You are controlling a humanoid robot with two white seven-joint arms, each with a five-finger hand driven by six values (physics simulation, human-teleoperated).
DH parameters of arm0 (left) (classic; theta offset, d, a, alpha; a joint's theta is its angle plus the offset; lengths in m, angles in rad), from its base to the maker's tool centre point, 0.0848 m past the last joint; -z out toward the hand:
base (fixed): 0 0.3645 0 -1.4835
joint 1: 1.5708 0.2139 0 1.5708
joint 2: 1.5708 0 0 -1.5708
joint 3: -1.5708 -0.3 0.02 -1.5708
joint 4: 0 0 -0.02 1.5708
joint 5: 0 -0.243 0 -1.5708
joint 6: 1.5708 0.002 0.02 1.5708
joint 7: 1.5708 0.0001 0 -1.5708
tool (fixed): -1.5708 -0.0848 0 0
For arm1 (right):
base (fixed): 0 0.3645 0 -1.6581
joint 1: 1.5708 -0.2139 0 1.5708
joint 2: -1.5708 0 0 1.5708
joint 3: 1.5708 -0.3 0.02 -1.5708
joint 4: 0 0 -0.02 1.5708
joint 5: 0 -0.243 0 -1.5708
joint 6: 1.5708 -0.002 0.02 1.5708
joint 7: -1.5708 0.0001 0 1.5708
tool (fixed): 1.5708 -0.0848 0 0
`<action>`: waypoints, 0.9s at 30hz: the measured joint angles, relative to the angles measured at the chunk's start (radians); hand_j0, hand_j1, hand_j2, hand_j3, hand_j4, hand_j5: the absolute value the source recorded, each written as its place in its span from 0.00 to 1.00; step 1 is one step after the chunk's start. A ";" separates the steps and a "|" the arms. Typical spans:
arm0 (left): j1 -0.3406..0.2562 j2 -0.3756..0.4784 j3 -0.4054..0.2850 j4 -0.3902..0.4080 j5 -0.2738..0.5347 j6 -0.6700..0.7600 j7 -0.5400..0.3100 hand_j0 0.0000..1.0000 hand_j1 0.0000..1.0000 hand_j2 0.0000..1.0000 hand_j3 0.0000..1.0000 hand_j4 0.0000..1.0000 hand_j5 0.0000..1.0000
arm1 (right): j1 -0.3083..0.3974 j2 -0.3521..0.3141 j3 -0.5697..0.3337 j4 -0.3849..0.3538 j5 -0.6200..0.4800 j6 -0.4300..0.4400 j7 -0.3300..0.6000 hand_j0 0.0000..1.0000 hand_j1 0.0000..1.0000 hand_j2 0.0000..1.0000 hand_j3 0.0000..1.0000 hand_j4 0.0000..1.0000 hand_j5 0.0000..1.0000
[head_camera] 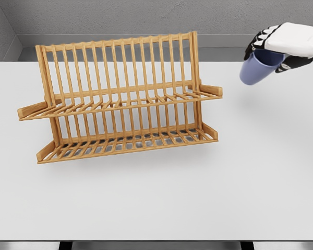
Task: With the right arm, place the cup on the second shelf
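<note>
Right hand at upper right, fingers wrapped round blue cup, held tilted above white surface, well apart from wooden two-shelf rack standing left of centre; both shelves bare

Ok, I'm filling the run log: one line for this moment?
right hand: shut on cup | cup: held in the air, right of rack | shelves: bare | left arm: out of view
</note>
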 measured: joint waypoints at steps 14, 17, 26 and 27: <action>-0.002 0.000 0.000 0.000 0.000 0.000 0.000 1.00 1.00 1.00 1.00 1.00 1.00 | 0.000 0.000 -0.024 -0.159 -0.001 0.000 0.000 0.66 0.66 0.66 0.66 0.66 0.66; 0.000 0.000 0.000 0.000 0.000 0.000 0.000 1.00 1.00 1.00 1.00 1.00 1.00 | 0.002 0.003 -0.024 -0.203 -0.001 0.000 0.000 0.66 0.66 0.66 0.66 0.66 0.66; -0.002 0.000 0.000 0.000 0.000 0.000 0.000 1.00 1.00 1.00 1.00 1.00 1.00 | 0.000 0.009 -0.024 -0.327 -0.002 -0.001 0.001 0.67 0.67 0.67 0.67 0.67 0.67; 0.000 0.000 0.000 0.000 0.000 0.000 0.000 1.00 1.00 1.00 1.00 1.00 1.00 | 0.000 0.009 -0.024 -0.337 -0.002 0.000 0.001 0.66 0.66 0.66 0.66 0.66 0.66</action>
